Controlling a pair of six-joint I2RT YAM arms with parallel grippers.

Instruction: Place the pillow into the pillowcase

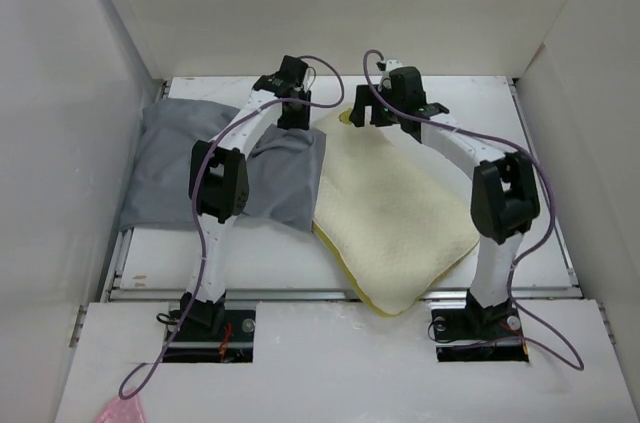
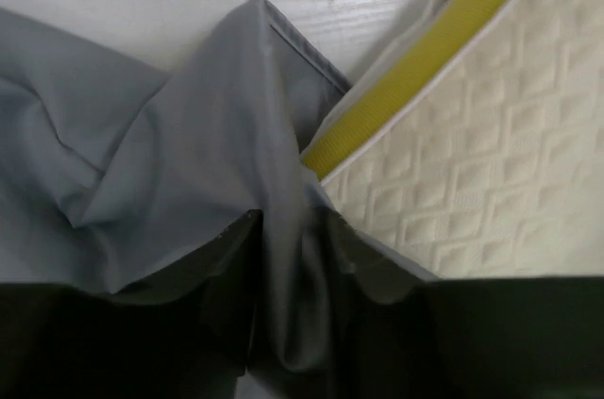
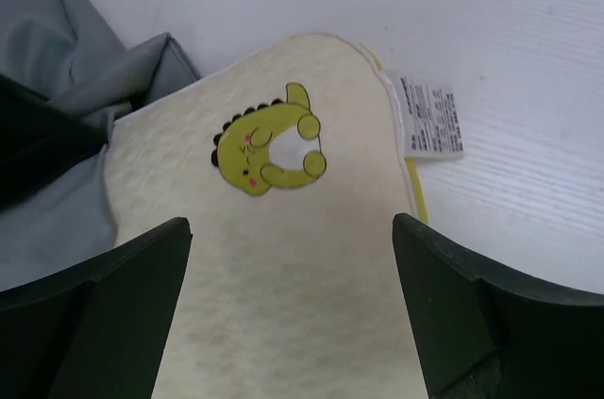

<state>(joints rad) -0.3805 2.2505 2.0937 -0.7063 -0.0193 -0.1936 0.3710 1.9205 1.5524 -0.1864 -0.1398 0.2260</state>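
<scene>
The left hand has its fingers closed on a raised fold of the pillowcase. It grips close to the sack's right-hand far corner, and the grey cloth stands up in a ridge between the jaws. The grip looks meant to lift one layer so that a mouth opens toward the pillow, though the pictures do not show whether one layer or both are caught. The right hand hangs open, jaws wide apart, above the pillow's far corner, where the yellow emblem and the white tag sit. It touches nothing, and is probably lined up to pinch that corner and steer it in.

The pillowcase lies rumpled on the left half of the surface, toward the far edge. The pillow lies wholly outside it, slanting from the middle of the far edge to the near edge, right of centre. The pillow's yellow edge lies right beside the gripped corner of grey cloth, so only a short move is needed. No part of the pillow is in yet, and the insertion has not begun
</scene>
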